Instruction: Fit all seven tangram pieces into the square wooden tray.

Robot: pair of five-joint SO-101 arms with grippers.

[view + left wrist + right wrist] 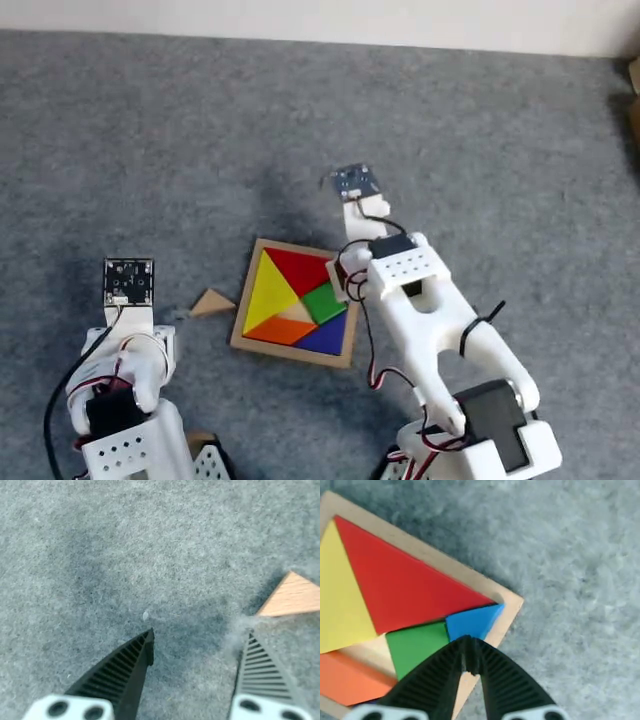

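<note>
The left gripper [200, 632] gapes, and the wooden triangle [292, 597] lies just beyond 1 fingertip, so closing could shove it away. The right gripper [470, 642], clenched on nothing, has its tips over the blue triangle [472, 620] and might jar it.

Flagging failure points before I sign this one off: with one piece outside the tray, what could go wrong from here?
The plain wooden triangle lies beside the open left tool, not between its fingers; closing now would likely miss or push it. The shut right tool hovers over the small blue triangle in the square wooden tray; it may dislodge seated pieces or block the central gap.
</note>
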